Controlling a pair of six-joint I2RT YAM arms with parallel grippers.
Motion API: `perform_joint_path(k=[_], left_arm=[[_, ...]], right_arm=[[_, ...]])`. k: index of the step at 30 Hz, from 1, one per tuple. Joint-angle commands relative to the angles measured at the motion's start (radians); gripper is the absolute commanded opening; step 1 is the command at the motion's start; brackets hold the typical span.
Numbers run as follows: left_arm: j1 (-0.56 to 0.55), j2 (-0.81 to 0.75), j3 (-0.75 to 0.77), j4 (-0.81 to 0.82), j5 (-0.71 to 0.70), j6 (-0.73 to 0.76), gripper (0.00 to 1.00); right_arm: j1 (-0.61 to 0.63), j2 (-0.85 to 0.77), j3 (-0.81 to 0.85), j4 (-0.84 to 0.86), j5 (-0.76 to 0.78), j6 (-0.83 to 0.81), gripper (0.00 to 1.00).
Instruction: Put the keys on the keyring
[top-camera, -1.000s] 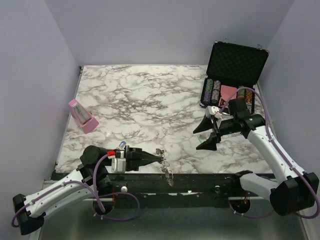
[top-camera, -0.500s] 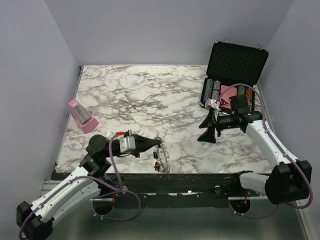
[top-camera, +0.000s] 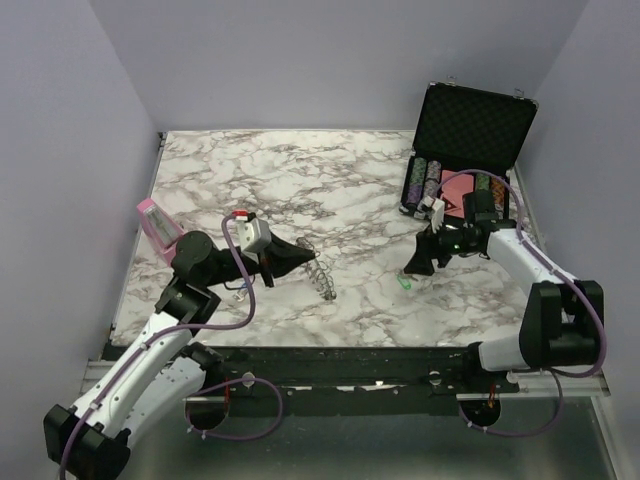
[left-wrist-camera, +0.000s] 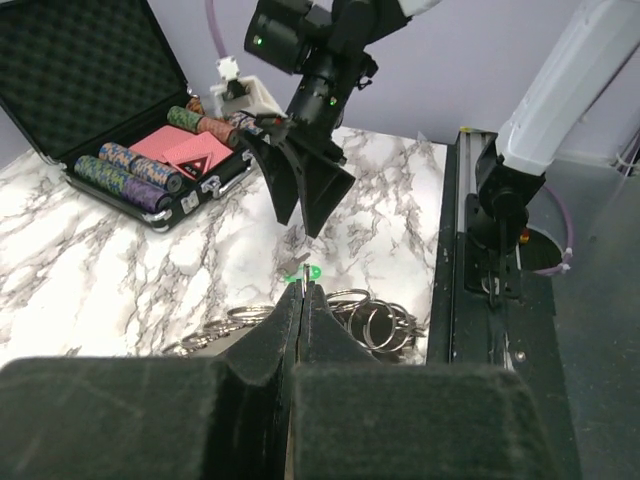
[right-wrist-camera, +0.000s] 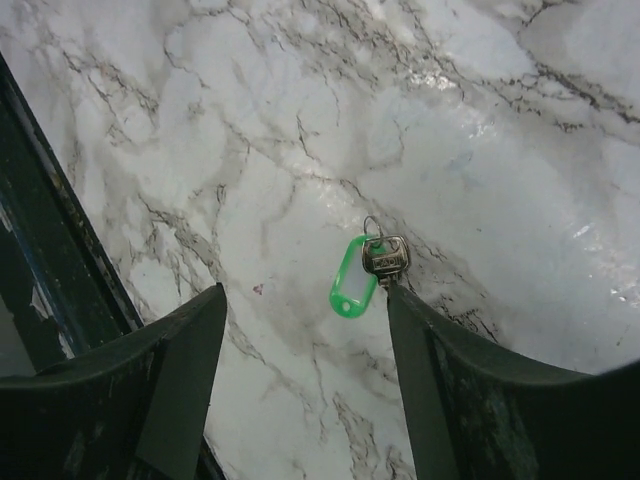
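Moved off the near edge over the last second and farther up the marble table (top-camera: 300, 170): left gripper (top-camera: 303, 257), with the keyring (top-camera: 322, 279) carried along at its tip. Clenched tight, fingers (left-wrist-camera: 270, 330) pressed together on that ring, with silvery loops fanning out to both sides just past the tips in the left wrist view. Hangs from the tip down toward the marble in the top view; cannot tell whether touching the surface.

Shifted a little farther back too: right gripper (top-camera: 414, 264), now low over a single key (right-wrist-camera: 384, 255) with a green tag (right-wrist-camera: 350, 285). Spread apart, jaws gripping nothing. Lies flat on the marble between those jaws, nearer the right-hand one in the right wrist view; cannot tell whether touching it. Sits well apart from the keyring, off to the right, in much the same spot as a second ago.

Behind the right gripper, against the far right corner: an open black case (top-camera: 470, 130) with rows of striped chips (top-camera: 425, 182) inside. At the left edge of the table, just behind the left arm: a pink box (top-camera: 158, 228), tilted.
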Motion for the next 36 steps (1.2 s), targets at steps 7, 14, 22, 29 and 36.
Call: perform_joint_path(k=[7,14,22,29,36], left_arm=[[0.003,-0.13,0.029,-0.235,0.008,0.187,0.0],[0.003,-0.122,0.044,-0.3,0.002,0.243,0.0],[0.003,-0.127,0.041,-0.307,0.002,0.254,0.0],[0.003,-0.126,0.039,-0.314,0.001,0.262,0.0],[0.003,-0.126,0.042,-0.32,-0.001,0.266,0.0]], right_arm=[[0.0,0.181,0.043,0.066,0.071,0.01,0.63],[0.009,0.292,0.102,0.044,0.061,-0.047,0.52],[0.053,0.37,0.152,0.032,0.069,-0.077,0.5],[0.063,0.398,0.161,0.003,0.069,-0.106,0.47],[0.07,0.412,0.17,-0.04,0.05,-0.14,0.43]])
